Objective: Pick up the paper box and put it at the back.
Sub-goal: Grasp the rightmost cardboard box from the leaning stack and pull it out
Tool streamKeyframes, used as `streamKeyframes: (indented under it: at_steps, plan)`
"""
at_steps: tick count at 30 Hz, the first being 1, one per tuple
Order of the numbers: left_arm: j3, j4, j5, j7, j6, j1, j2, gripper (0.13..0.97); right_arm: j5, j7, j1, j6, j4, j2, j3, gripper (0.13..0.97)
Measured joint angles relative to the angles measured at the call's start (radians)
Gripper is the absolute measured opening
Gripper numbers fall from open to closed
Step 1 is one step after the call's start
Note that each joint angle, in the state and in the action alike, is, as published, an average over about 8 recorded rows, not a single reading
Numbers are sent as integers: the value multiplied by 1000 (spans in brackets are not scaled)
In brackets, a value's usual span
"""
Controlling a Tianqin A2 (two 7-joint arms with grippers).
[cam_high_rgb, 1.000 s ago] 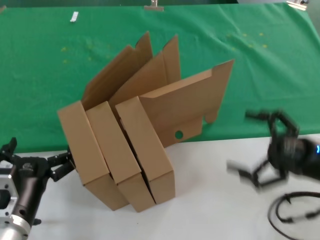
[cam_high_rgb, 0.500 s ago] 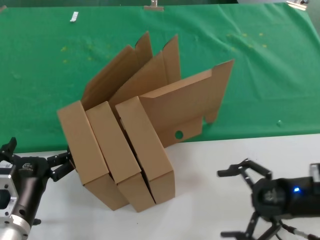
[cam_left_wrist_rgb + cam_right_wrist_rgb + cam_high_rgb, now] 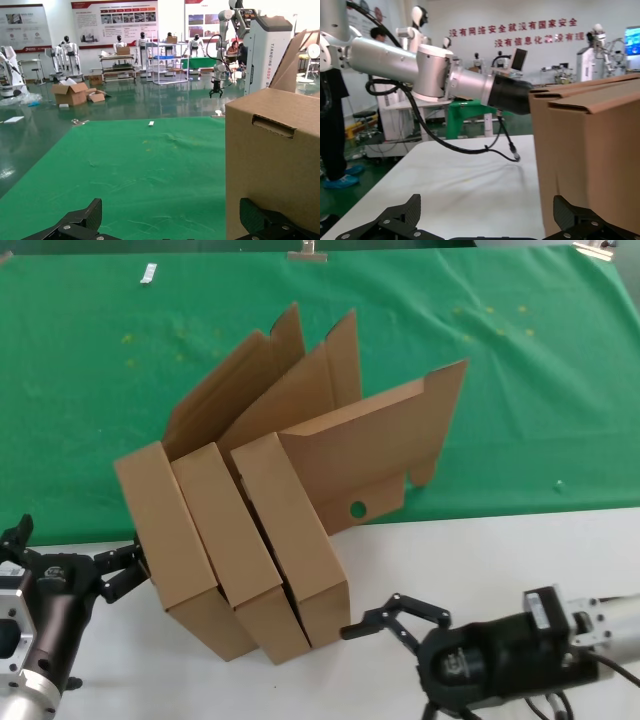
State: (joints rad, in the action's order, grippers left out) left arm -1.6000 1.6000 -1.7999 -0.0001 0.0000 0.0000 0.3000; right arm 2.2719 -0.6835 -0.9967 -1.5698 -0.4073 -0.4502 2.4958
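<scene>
Three alike brown paper boxes stand leaning side by side, lids open, where the white table meets the green cloth: the left one (image 3: 165, 540), the middle one (image 3: 235, 560) and the right one (image 3: 295, 540), whose flap has a round hole (image 3: 357, 508). My right gripper (image 3: 385, 670) is open, held above the table just right of the right box's near end; that box (image 3: 590, 160) fills one side of the right wrist view, beside one fingertip (image 3: 580, 220). My left gripper (image 3: 75, 550) is open at the left box's near side (image 3: 272, 165). The green back cloth (image 3: 520, 390) lies behind.
The white table (image 3: 480, 550) runs along the front. A small white slip (image 3: 148, 274) and a clip (image 3: 307, 252) lie at the cloth's far edge. My left arm (image 3: 445, 75) crosses the right wrist view beyond the boxes.
My right gripper has swung from the table's right side down and leftward to the near end of the right box. The boxes and the left arm have not moved.
</scene>
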Motion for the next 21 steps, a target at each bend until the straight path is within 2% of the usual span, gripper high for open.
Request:
streamKeyframes:
  at_steps: [8, 13, 17, 21]
  plan:
    - [0, 0, 0, 0, 0, 0, 0, 966, 26, -15, -49, 0, 81, 69, 61, 866]
    - [0, 0, 0, 0, 0, 0, 0, 966, 55, -6, -80, 0, 121, 58, 125, 854]
    - [0, 0, 0, 0, 0, 0, 0, 966, 54, -6, -109, 0, 182, 36, 165, 778]
    - [0, 0, 0, 0, 0, 0, 0, 966, 24, -11, -130, 0, 251, 32, 153, 701]
